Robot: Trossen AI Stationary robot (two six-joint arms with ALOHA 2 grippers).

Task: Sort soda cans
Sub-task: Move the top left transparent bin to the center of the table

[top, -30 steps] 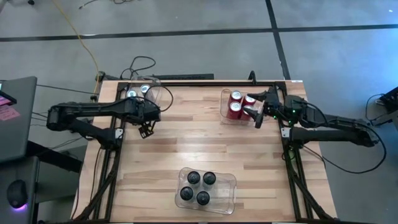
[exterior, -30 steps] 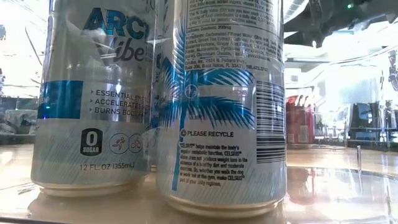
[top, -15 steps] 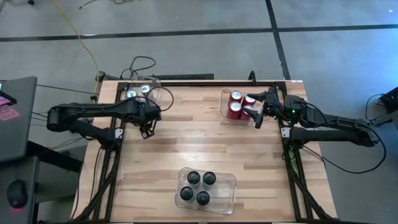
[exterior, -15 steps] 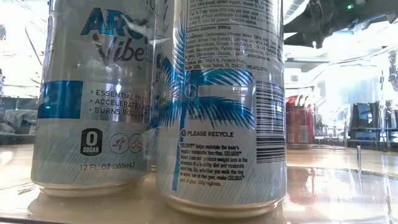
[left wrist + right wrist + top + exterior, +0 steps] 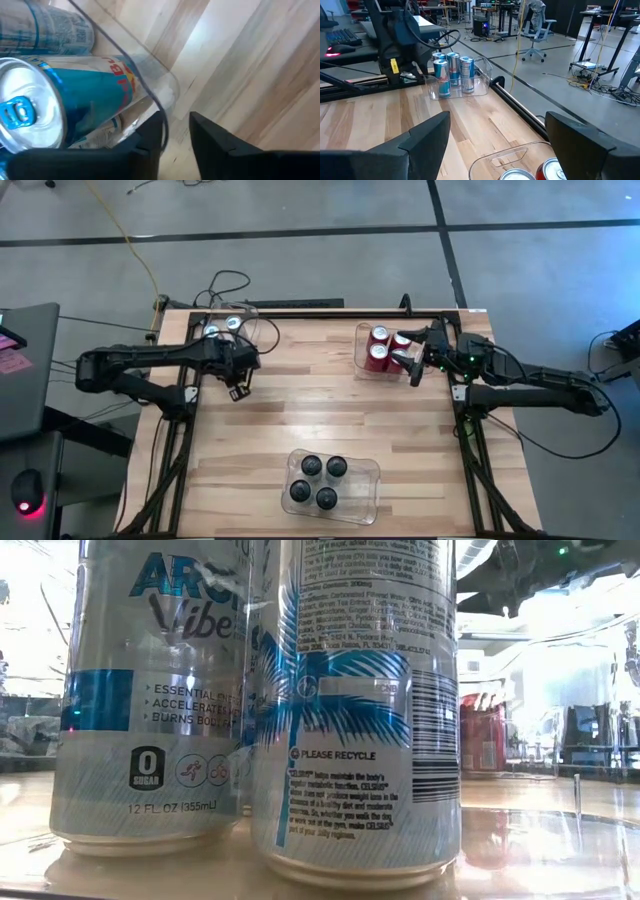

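Silver-blue cans (image 5: 222, 327) stand in a clear bin (image 5: 262, 340) at the table's far left. Two of them fill the low view (image 5: 150, 690). My left gripper (image 5: 175, 122) is at that bin's near right corner (image 5: 240, 380), shut down to a narrow gap. Red cans (image 5: 380, 345) stand in a clear bin (image 5: 360, 365) at the far right. My right gripper (image 5: 410, 363) is open and empty just right of them. Several dark cans (image 5: 320, 480) stand in a third clear bin (image 5: 370, 480) at the near edge. My left gripper has the clear bin's wall at a rounded corner, just below the rim (image 5: 164, 117), between its two fingers, one finger (image 5: 147, 142) on the can side and one (image 5: 215, 137) on the outer side. The bin stands flat on the table with its cans upright.
The middle of the wooden table (image 5: 320, 410) is bare between the three bins. A black rail (image 5: 330, 312) runs along the far edge. Cables (image 5: 225, 280) lie on the floor behind. The right wrist view shows the silver-blue cans (image 5: 452, 72) across the table.
My left gripper has shifted a little toward the table's right edge, staying at the bin's corner. The cans have stayed where they were.
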